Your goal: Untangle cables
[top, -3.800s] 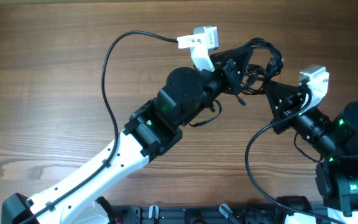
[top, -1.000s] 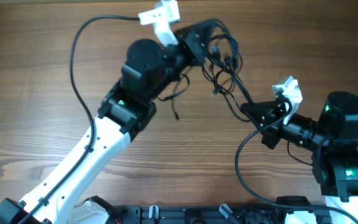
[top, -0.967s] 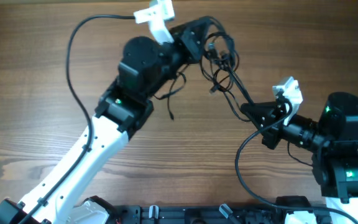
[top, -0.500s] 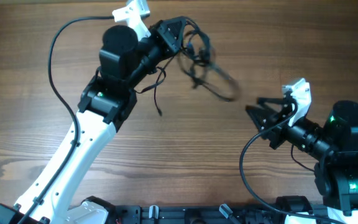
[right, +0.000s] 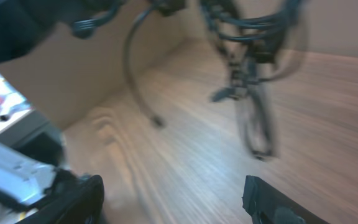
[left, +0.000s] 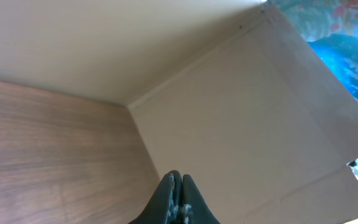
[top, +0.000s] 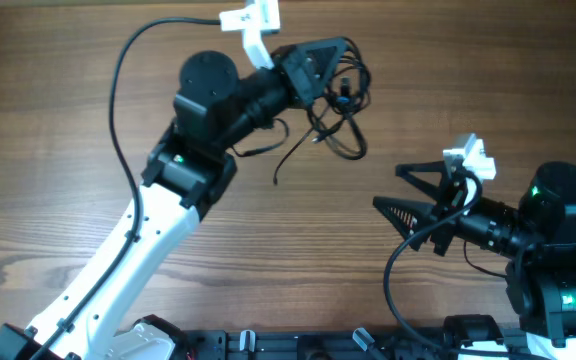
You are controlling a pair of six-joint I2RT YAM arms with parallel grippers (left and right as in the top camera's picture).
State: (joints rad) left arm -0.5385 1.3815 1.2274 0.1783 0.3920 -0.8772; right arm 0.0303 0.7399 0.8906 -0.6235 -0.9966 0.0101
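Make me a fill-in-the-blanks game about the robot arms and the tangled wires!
The cables dangle from the ____ arm's jaws. The right arm has its jaws ____, not shut. Those right jaws are holding ____. The table is made of brown ____.
Missing words: left, open, nothing, wood.

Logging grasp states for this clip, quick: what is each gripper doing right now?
Left gripper: shut on the cables, which dangle from it.
Right gripper: open, holding nothing.
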